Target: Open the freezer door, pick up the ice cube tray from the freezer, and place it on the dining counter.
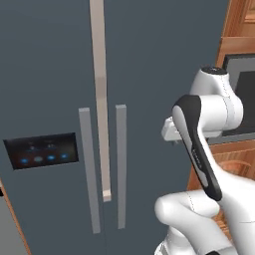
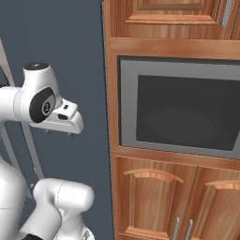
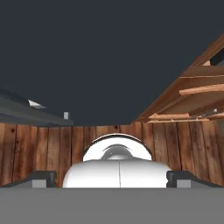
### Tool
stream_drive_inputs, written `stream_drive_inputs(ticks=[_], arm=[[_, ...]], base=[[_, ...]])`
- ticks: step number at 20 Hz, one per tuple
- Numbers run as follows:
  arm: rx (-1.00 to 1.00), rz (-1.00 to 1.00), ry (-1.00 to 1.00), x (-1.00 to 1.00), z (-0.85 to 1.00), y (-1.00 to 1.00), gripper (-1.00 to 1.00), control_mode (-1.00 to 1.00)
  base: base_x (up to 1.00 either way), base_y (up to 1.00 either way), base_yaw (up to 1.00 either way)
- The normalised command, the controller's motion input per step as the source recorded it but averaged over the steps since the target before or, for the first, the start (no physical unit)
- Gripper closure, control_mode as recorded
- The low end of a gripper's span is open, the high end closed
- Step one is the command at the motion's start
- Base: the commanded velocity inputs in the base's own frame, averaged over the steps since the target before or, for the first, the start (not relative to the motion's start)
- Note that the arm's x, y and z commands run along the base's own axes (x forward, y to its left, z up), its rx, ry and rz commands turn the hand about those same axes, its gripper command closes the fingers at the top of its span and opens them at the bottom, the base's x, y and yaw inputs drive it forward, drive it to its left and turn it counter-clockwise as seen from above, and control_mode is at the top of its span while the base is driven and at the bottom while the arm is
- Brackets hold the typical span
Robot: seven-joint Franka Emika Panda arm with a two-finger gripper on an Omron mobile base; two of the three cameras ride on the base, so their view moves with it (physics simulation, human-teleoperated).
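My fingertips sit wide apart, empty, with the gripper pointing down at the wood floor, well short of anything. Freezer door, the one with the lit dispenser panel, looks shut, its bar handle untouched. Built-in oven sits to my right. I judge nothing done yet: door, ice tray, counter all left.

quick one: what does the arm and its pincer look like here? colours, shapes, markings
Arm: glossy white rounded links, fat cylindrical joints. A black strip runs down the side of one link in the left base view; in the right base view a round black cap bears a small pale mark, too small to read. The white hand block ends the arm there. Pincer: two small dark grey finger tips, squared off. No cables visible.
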Motion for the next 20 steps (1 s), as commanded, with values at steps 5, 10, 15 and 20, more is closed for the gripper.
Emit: stream_drive_inputs(ticks=[5,10,15,20], arm=[[0.00,0.00,-0.02,-0.07,-0.05,0.01,-1.00,-1.00],[-0.09,0.00,-0.13,-0.50,-0.04,0.91,-1.00,-1.00],[-0.09,0.05,-0.20,-0.24,-0.23,1.00,-1.00,-1.00],[0.00,0.12,-0.25,0.00,-0.26,1.00,-1.00,-1.00]], base=[[0.00,0.00,0.00],[0.00,0.00,0.00],[0.00,0.00,0.00],[0.00,0.00,0.00]])
